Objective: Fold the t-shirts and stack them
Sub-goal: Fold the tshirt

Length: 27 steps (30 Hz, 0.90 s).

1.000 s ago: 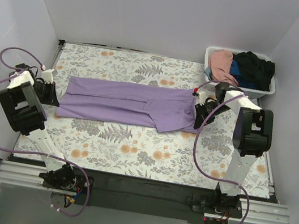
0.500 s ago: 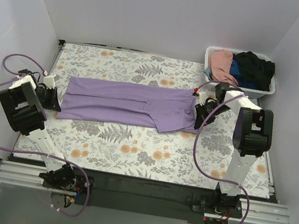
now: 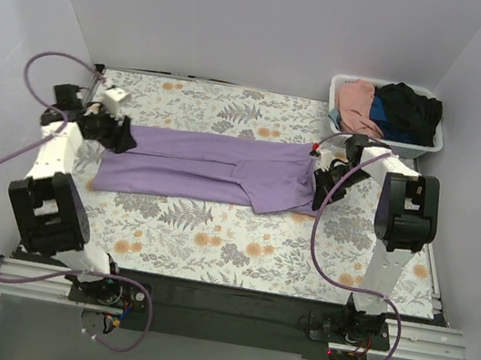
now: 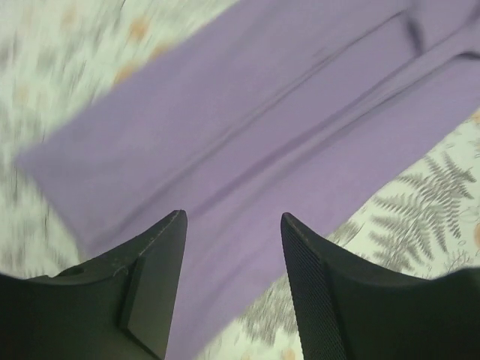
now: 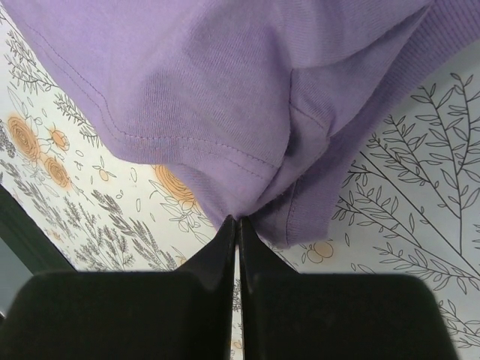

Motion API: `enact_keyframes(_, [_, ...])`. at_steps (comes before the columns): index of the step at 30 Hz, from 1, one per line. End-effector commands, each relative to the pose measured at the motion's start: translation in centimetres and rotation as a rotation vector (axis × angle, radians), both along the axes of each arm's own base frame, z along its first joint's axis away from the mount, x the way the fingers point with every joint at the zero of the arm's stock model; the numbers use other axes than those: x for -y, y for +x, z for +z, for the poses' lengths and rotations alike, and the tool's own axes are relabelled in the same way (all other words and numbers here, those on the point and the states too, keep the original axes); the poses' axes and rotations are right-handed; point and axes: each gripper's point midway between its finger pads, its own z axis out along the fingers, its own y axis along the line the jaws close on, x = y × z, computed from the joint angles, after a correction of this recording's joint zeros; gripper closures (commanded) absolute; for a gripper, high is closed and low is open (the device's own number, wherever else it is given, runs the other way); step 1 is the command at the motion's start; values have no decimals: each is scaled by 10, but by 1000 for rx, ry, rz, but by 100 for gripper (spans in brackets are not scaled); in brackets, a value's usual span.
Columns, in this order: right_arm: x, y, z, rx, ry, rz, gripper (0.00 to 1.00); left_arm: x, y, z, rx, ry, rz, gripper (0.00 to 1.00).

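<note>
A lavender t-shirt [image 3: 206, 167] lies folded into a long strip across the floral table. My left gripper [image 3: 124, 136] hovers over its left end, far side. In the left wrist view this gripper [image 4: 234, 219] is open, with only the blurred purple cloth [image 4: 247, 112] below the gap. My right gripper [image 3: 320, 182] is at the strip's right end. Its jaws [image 5: 238, 219] are shut on a bunched fold of the lavender shirt [image 5: 225, 75]. More t-shirts sit in the basket: pink [image 3: 358, 103], black [image 3: 412, 105] and blue [image 3: 395, 127].
The white slatted basket [image 3: 409, 146] stands at the back right corner, close behind my right arm. The floral cloth [image 3: 212, 240] covers the table, with grey walls on three sides. Purple cables loop from both arms.
My left gripper has let go of the shirt's left end, opened, and swung from the near left side up to the far left. The right arm has not moved.
</note>
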Motion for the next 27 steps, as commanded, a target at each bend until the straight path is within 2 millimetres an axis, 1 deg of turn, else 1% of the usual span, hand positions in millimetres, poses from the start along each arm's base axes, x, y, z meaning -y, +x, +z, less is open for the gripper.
enact_keyframes(1, [-1, -4, 13, -1, 10, -18, 99, 126, 4, 51, 274, 5, -360, 47])
enact_keyframes(2, [0, -6, 11, -7, 1, -19, 99, 145, 3, 45, 303, 25, -399, 47])
enact_keyframes(3, [1, -14, 7, -26, -7, -18, 99, 164, -2, 43, 301, 18, -426, 47])
enact_keyframes(4, [3, -16, 6, -25, -13, -17, 99, 208, -17, 39, 298, 10, -533, 47])
enact_keyframes(5, [6, -20, 3, -32, -29, -14, 99, 217, -19, 27, 283, 45, -540, 47])
enact_keyframes(6, [8, -23, 4, -26, -33, -9, 99, 225, -28, 12, 243, 48, -554, 47])
enact_keyframes(7, [10, -28, 1, -37, -41, -9, 99, 231, -32, 3, 212, 44, -550, 49])
enact_keyframes(8, [11, -29, 0, -37, -47, -9, 99, 231, -31, -7, 185, 37, -535, 50])
enact_keyframes(9, [11, -30, 2, -33, -48, -10, 99, 225, -28, -20, 147, 64, -496, 51])
enact_keyframes(10, [12, -33, 1, -35, -51, -8, 99, 222, -27, -28, 125, 80, -482, 53])
enact_keyframes(11, [13, -33, 0, -35, -59, -9, 99, 219, -26, -40, 97, 97, -471, 55])
enact_keyframes(12, [14, -35, 1, -33, -63, -6, 99, 211, -25, -52, 71, 139, -449, 55])
enact_keyframes(13, [15, -36, 1, -34, -70, -6, 99, 206, -24, -60, 55, 169, -445, 55])
enact_keyframes(14, [17, -40, 0, -34, -79, -3, 99, 199, -28, -76, 2, 199, -435, 58])
enact_keyframes(15, [18, -42, 0, -37, -79, 0, 99, 191, -29, -85, -21, 239, -420, 59])
enact_keyframes(16, [18, -43, 1, -34, -82, 2, 99, 183, -36, -97, -47, 264, -430, 60])
enact_keyframes(18, [20, -50, 2, -36, -87, 4, 99, 176, -47, -106, -81, 275, -438, 61])
enact_keyframes(19, [20, -53, 2, -40, -86, 5, 99, 171, -58, -116, -111, 283, -443, 61])
enact_keyframes(22, [19, -68, 3, -55, -85, 11, 99, 167, -79, -126, -162, 290, -460, 63])
enact_keyframes(23, [18, -71, 6, -45, -82, 15, 99, 164, -93, -132, -182, 299, -495, 64])
enact_keyframes(24, [18, -78, 4, -59, -80, 17, 99, 163, -97, -133, -185, 298, -502, 64])
enact_keyframes(25, [17, -80, 6, -61, -79, 20, 99, 164, -99, -127, -165, 294, -505, 64])
enact_keyframes(26, [16, -81, 8, -58, -73, 17, 98, 171, -103, -121, -158, 256, -524, 64])
enact_keyframes(27, [16, -79, 14, -41, -68, 15, 92, 177, -102, -111, -131, 228, -537, 63])
